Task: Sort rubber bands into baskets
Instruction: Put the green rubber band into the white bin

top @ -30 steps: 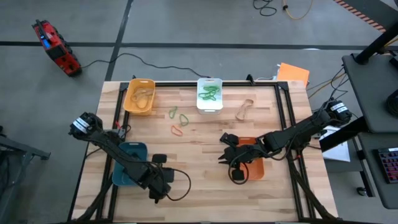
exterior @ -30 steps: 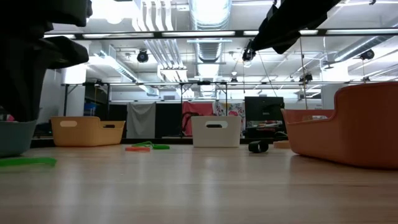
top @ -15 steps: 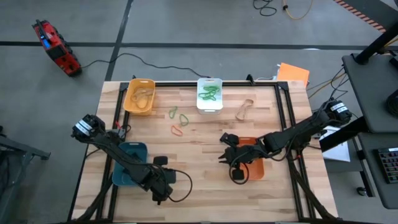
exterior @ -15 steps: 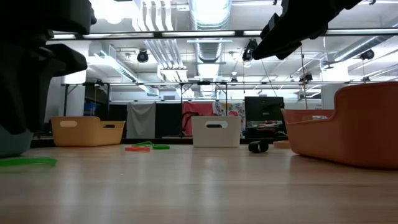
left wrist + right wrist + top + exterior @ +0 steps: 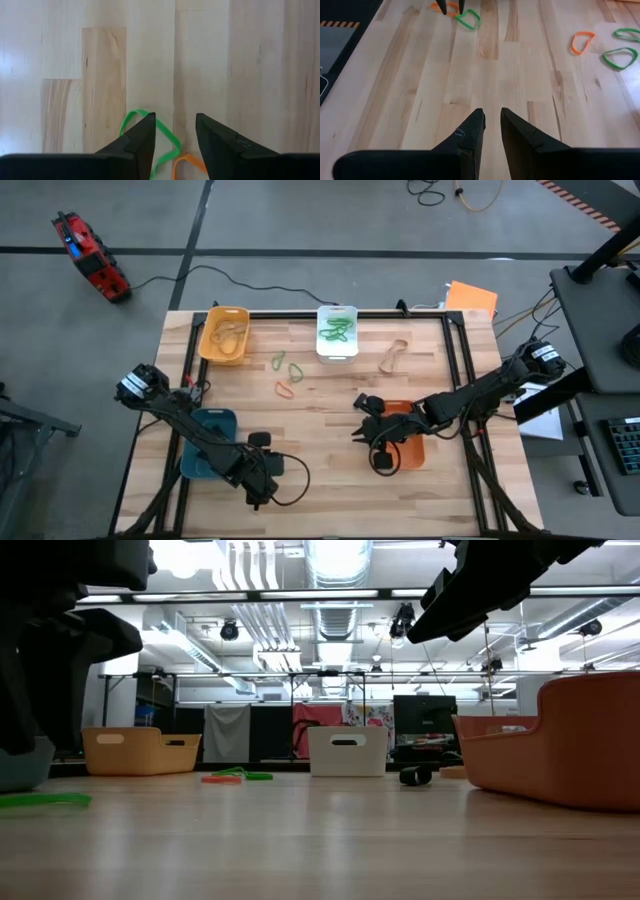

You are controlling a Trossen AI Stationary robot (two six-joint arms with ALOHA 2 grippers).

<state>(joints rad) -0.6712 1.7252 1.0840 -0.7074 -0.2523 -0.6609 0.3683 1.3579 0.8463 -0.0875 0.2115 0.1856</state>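
Left gripper over two bands near the tabletop's front edge: risk of catching both.

The baskets sit apart: blue basket by the left edge, orange basket right of centre. The left gripper hangs partly open astride a green band touching an orange band; closing could grab both thin loops. The right gripper, narrow and empty, waits mid-table.

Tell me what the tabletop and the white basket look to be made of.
Tabletop: light wood, joined blocks and grain visible, smooth with a faint sheen. White basket: probably moulded plastic, judging by its uniform opaque walls, rounded corners and cut-out handle slot.
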